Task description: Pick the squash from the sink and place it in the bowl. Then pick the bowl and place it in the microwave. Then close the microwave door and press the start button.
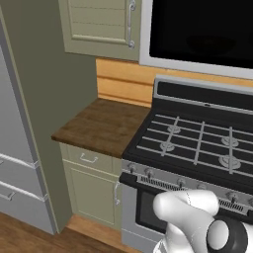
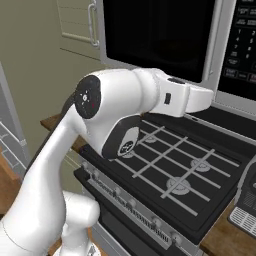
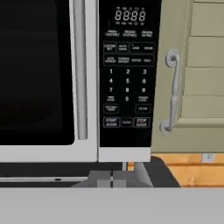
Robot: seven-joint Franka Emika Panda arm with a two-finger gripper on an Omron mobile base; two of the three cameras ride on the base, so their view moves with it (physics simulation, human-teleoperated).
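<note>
Closed, empty hand (image 3: pixel 112 178) faces one microwave (image 3: pixel 124 74) with one shut microwave door (image 3: pixel 39 74) and one bar handle (image 3: pixel 79 70).

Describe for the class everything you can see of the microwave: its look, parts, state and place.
The microwave hangs above the black stove, beside a green cabinet. Its casing is light grey. The microwave door is shut, with a large black glass window and a long vertical bar handle. To the right of the handle sits a black control panel with a digital display, number keys and start and stop buttons. Nothing touches it.
</note>
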